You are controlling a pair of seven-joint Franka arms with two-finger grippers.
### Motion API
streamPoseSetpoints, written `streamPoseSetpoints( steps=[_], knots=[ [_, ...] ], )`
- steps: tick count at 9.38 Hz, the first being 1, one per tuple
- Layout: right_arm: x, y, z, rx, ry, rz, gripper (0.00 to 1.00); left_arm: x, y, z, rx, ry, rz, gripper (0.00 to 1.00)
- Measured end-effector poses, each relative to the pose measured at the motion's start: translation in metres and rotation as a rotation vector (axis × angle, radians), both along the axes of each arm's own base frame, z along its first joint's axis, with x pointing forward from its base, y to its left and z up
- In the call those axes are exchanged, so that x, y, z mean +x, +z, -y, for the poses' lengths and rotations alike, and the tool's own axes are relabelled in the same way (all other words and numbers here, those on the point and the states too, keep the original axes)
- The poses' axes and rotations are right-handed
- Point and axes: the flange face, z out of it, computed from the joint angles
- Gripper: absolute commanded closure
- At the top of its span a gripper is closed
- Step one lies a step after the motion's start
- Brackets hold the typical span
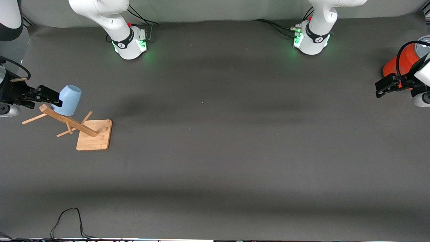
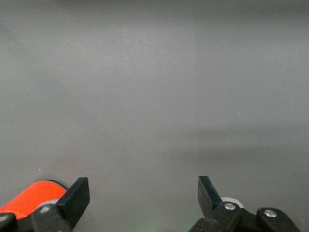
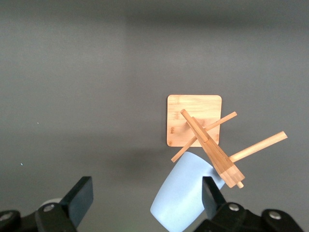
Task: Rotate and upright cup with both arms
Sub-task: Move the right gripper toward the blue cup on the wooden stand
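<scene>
Front view: cup (image 1: 69, 99) beside wooden rack (image 1: 80, 127); right tool (image 1: 50, 97) spread apart beside it, left tool (image 2: 144, 195) spread over the table.

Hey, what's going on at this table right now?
The right gripper, fingers open, is at the pale-blue cup, which sits tilted by the top of a wooden peg stand at the right arm's end of the table. The left gripper waits open beside an orange can at the left arm's end.

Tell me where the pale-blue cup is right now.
In the front view the cup is at the right arm's end of the table, beside the wooden peg stand, with the open right gripper at its side.
</scene>
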Motion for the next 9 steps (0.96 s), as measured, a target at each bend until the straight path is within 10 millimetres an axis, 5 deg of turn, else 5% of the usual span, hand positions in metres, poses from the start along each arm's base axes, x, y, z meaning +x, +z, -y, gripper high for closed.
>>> streamPoseSetpoints(
  steps=[6,9],
  knots=[
    [0.0,0.0,0.001,-0.001,0.001,0.0,0.0,0.002,-0.006,0.015,0.001,-0.027,-0.013,0.0],
    [-0.001,0.0,0.002,-0.001,0.0,-0.001,0.0,0.019,-0.034,0.028,0.006,-0.047,-0.059,0.0]
  ],
)
